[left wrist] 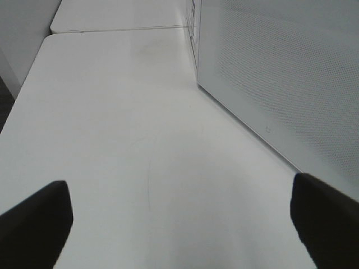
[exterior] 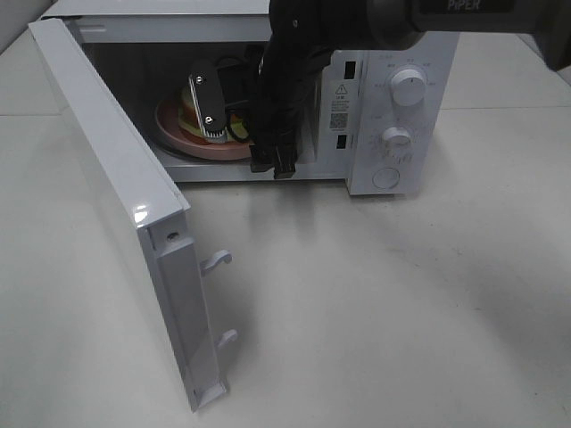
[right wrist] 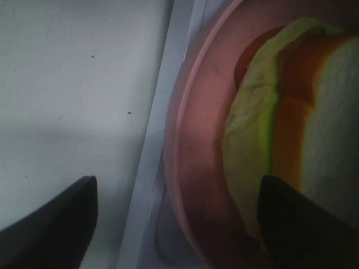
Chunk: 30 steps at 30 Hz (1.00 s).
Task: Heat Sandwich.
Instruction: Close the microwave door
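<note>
From the high camera you had the sandwich (exterior: 237,125) on its pink plate (exterior: 178,134) inside the microwave (exterior: 401,134), whose door (exterior: 116,196) stood wide open on the left. The right fingers (exterior: 207,98) reached into the cavity, spread to either side of the plate's rim and pinching nothing. The arm hid most of the bread, so you could not tell whether either finger touched it. The left arm was out of that view. At the left wrist, the left fingers (left wrist: 39,218) hung wide apart and empty over the bare table (left wrist: 140,140), next to a perforated white panel, likely the door's outer face. That would make them the nearer pair for swinging it shut. At the right wrist, the right fingers (right wrist: 56,224) were parted. The plate's rim (right wrist: 185,140) sat near the middle of the gap, and the sandwich (right wrist: 252,140) lay toward one finger, its layers running crosswise to the line between them. The far half of the sandwich was cut off.
</note>
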Each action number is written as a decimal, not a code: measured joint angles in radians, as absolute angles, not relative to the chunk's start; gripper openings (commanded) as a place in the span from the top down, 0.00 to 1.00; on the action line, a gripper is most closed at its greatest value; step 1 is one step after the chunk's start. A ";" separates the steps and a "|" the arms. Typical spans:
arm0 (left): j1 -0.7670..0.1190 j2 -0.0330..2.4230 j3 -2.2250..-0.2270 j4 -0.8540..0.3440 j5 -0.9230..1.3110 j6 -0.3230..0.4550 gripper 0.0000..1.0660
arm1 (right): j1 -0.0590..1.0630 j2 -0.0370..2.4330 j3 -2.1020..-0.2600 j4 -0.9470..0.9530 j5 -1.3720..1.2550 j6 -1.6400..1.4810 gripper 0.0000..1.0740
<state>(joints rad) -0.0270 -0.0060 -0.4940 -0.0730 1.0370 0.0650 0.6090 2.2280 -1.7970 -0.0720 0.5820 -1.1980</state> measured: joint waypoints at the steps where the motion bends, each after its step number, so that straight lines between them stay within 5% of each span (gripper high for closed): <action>1: -0.027 -0.006 -0.494 -0.073 1.037 0.065 0.05 | 0.609 2.228 -1.797 -0.072 0.582 -1.198 0.29; 30: -0.027 -0.006 -0.494 -0.073 1.037 0.065 0.05 | 0.609 1.874 -1.348 -0.072 0.493 -1.197 0.29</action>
